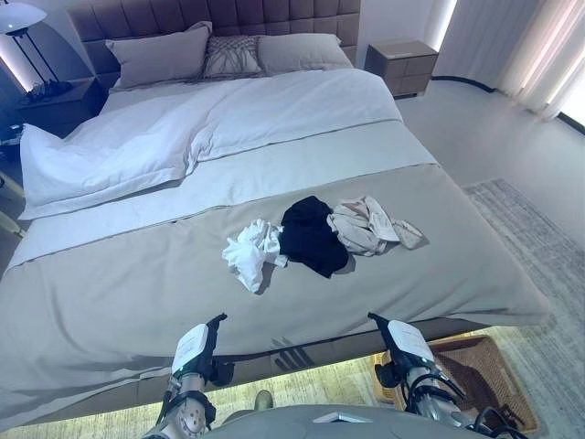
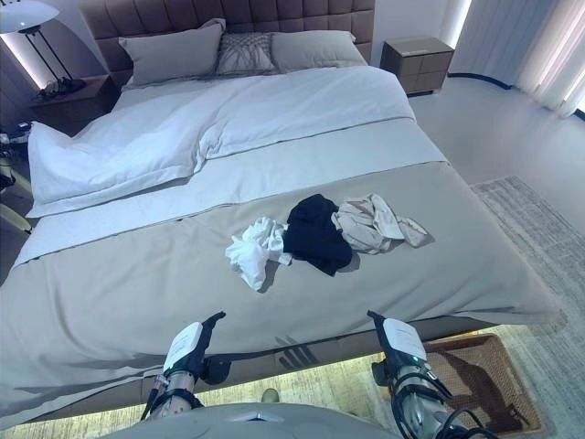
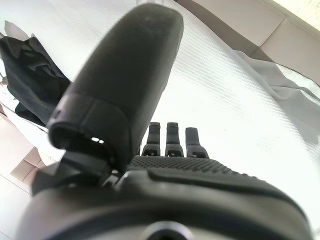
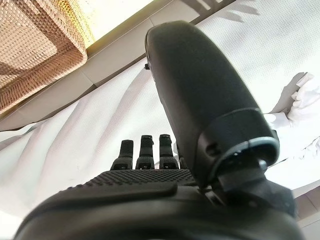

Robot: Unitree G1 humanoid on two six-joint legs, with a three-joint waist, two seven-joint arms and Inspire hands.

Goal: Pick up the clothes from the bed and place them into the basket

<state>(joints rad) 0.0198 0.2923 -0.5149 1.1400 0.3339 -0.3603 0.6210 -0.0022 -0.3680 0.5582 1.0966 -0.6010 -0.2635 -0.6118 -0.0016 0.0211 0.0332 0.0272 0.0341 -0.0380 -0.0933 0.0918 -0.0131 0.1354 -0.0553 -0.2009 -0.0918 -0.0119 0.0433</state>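
Clothes lie together on the grey bed cover (image 1: 137, 293): a white garment (image 1: 251, 253), a black garment (image 1: 308, 236) and a beige garment (image 1: 367, 225). The black one also shows in the left wrist view (image 3: 30, 80). A brown wicker basket (image 1: 480, 377) stands on the floor at the bed's near right corner; it also shows in the right wrist view (image 4: 35, 45). My left hand (image 1: 196, 347) and right hand (image 1: 402, 340) are at the bed's foot, short of the clothes. Both are open with straight fingers, empty.
A white duvet (image 1: 155, 137) is bunched on the far half of the bed, with pillows (image 1: 228, 53) at the headboard. Nightstands stand at the left (image 1: 59, 105) and right (image 1: 402, 66). A rug (image 1: 548, 247) lies to the right.
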